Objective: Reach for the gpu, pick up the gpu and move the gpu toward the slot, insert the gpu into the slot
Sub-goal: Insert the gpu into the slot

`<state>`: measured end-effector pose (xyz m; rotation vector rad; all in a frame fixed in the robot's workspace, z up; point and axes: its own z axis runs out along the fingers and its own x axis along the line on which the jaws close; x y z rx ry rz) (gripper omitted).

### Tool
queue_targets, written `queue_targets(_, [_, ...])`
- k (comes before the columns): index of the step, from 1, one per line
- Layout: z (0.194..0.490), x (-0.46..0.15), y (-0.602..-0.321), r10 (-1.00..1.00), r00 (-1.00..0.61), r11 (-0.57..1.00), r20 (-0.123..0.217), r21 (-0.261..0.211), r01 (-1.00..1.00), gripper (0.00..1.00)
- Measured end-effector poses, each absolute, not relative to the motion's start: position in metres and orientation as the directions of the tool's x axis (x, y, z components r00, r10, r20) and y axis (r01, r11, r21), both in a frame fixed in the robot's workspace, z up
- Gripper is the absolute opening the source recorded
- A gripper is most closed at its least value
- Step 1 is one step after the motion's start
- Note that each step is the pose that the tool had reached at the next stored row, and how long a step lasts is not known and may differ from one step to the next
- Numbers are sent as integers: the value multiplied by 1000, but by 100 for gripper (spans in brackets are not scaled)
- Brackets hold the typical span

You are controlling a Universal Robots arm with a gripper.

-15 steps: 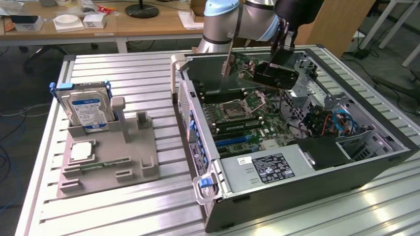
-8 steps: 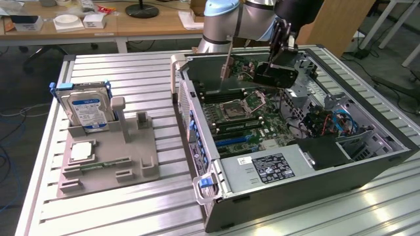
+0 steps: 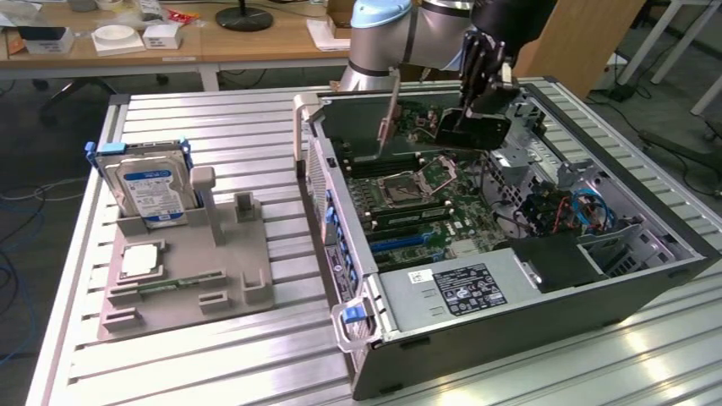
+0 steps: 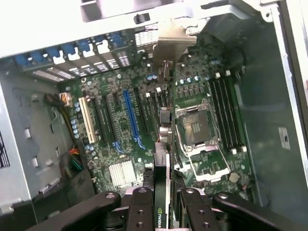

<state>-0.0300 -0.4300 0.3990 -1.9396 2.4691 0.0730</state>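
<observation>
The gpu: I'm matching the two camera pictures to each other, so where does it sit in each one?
Exterior view: the gpu hangs as a dark slab under the gripper, above the motherboard.
Wrist view: the gpu runs edge-on between the fingers and away over the motherboard, its silver bracket farthest off.
Shared landmark: the CPU socket, close beside the card.

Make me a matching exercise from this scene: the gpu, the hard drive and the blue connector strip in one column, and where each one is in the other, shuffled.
Things:
1. gpu
2. hard drive
3. blue connector strip

Places:
A. fixed on the motherboard inside the case
B. held in the gripper jaws over the motherboard
C. standing upright in the grey holder outside the case

Pairs: 1-B, 2-C, 3-A
</observation>
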Motion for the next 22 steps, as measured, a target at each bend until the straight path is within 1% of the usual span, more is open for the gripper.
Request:
queue_targets(11, [398,-30,-430,-997,-78,76,-30,36,-996,26])
queue_targets(16, [398,-30,-430,-997,-76,75,-30,36,-997,26])
queue_targets(22, [391,-32,-430,-997,-76,75,-32,16,-997,26])
